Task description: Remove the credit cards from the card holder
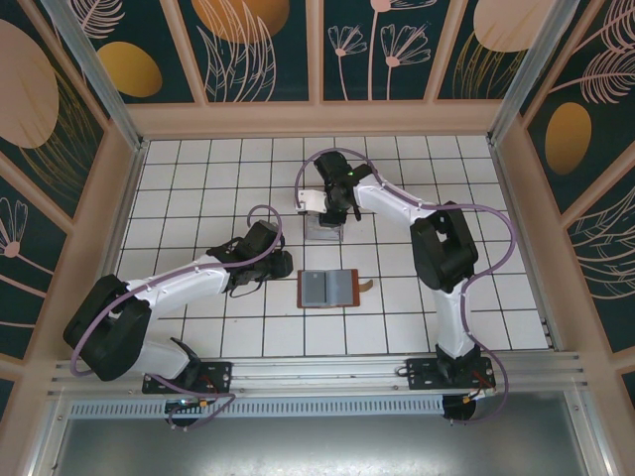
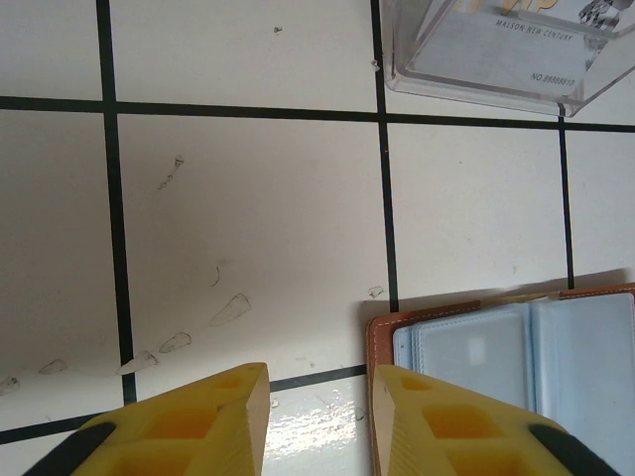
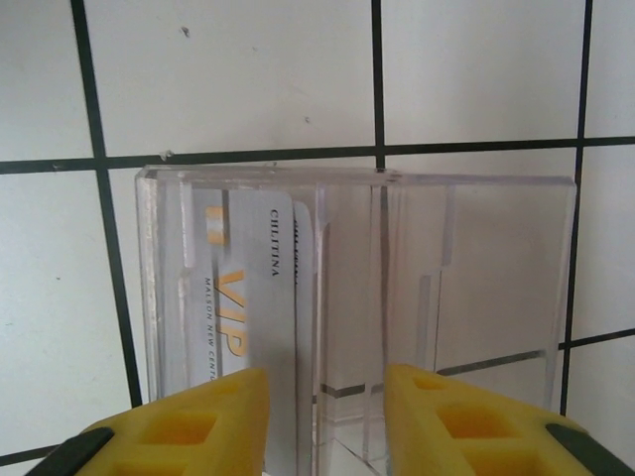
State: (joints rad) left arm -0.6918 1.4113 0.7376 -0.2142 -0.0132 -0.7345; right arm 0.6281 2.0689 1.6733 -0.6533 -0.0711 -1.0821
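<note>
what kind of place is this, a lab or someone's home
Most likely a robot lab cell, not a home: a white tiled table boxed in by printed floral panels, a left arm and right arm bolted to a metal rail, with a card holder and clear tray laid out.

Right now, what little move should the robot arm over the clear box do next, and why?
Probably lift the right gripper straight up off the clear plastic tray. Its jaws stand open and a VIP card already sits inside the tray, so it looks let go. The card holder lies open nearer the bases.
</note>
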